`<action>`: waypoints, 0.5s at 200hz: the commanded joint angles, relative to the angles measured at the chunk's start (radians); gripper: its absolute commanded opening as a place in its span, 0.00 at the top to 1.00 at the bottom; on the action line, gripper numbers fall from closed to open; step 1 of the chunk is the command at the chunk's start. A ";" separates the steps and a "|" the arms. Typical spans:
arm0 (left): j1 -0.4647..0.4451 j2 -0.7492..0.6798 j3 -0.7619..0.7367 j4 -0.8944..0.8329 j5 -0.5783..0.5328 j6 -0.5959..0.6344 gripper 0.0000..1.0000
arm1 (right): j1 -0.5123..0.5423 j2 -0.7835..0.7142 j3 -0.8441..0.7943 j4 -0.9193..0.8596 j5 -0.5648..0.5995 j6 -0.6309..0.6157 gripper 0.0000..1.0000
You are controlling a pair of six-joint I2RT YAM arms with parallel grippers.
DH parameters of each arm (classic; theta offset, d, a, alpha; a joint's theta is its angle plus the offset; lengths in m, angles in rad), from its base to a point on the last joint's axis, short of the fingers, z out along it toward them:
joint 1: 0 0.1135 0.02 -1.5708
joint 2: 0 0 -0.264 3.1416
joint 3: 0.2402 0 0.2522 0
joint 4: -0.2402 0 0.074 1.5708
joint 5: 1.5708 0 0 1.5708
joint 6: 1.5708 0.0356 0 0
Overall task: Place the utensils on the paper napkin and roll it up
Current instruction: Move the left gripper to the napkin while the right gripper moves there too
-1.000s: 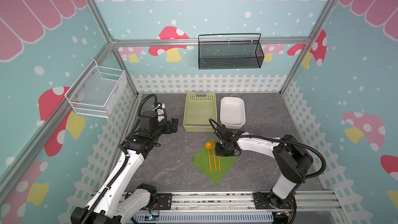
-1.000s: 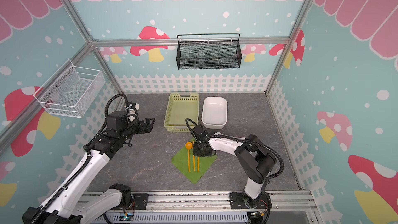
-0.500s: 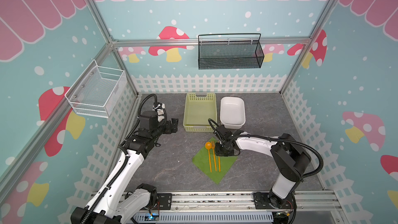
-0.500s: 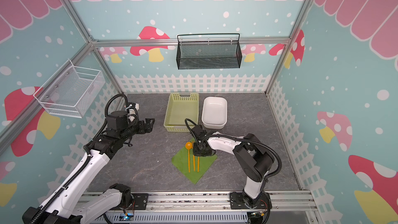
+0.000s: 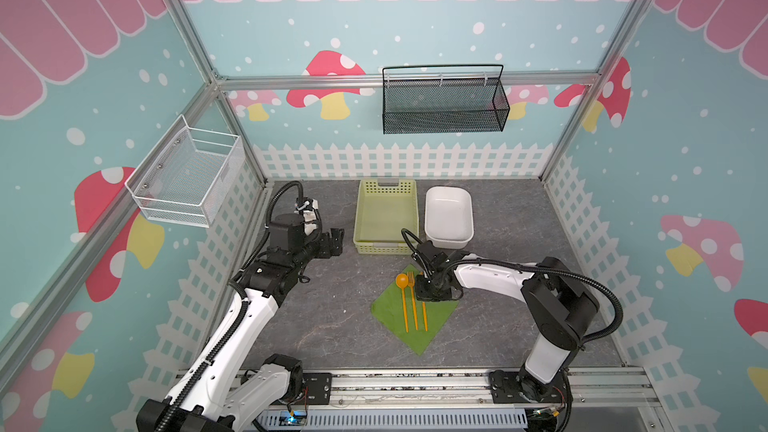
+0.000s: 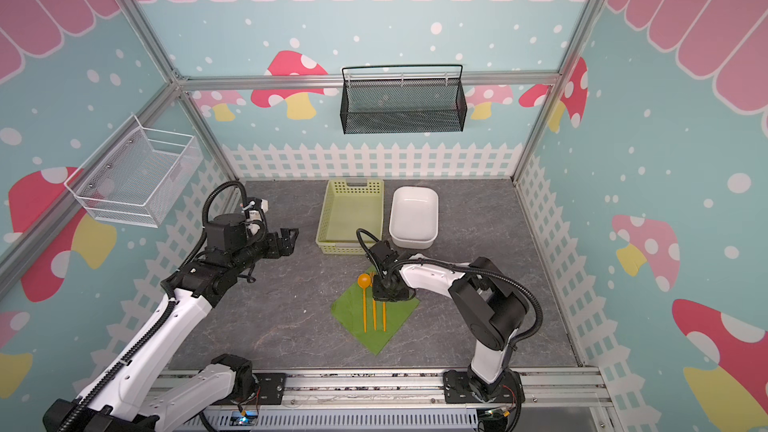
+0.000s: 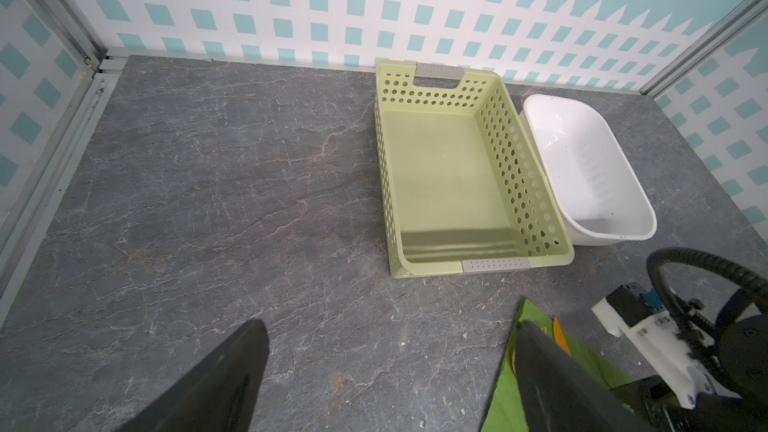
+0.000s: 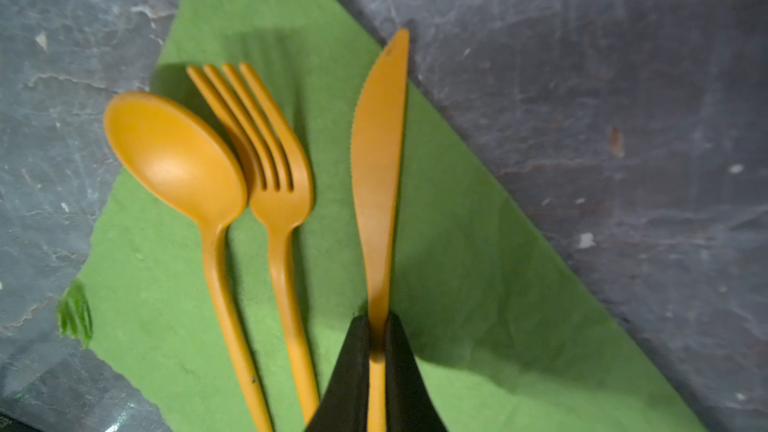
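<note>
Little change this last second: right hand (image 8: 377, 351) stays pinched on the knife (image 8: 378, 151) by its handle, knife lying on the paper napkin (image 8: 478, 284) near the middle of the desk (image 5: 324, 326), right of fork (image 8: 278, 184) and spoon (image 8: 174, 160), so placing looks done, release and roll remain; left hand (image 5: 333, 239) idles wide open, far left

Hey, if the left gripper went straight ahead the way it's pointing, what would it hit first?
Probably the basket. In both top views the open left gripper points at its left wall, with nothing between them. Height is hard to judge, so it might pass over the rim.
</note>
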 commanded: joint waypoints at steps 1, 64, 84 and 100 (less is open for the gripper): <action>0.004 -0.016 -0.006 -0.014 -0.010 0.005 0.06 | 0.008 0.012 0.027 -0.028 0.023 0.000 0.90; 0.005 -0.012 -0.006 -0.013 -0.012 0.006 0.06 | 0.008 0.026 0.032 -0.024 0.018 0.006 0.90; 0.005 -0.010 -0.004 -0.014 -0.010 0.006 0.06 | 0.007 0.027 0.029 -0.024 0.018 0.007 0.90; 0.005 -0.010 -0.005 -0.014 -0.013 0.006 0.06 | 0.008 0.026 0.029 -0.025 0.019 0.007 0.88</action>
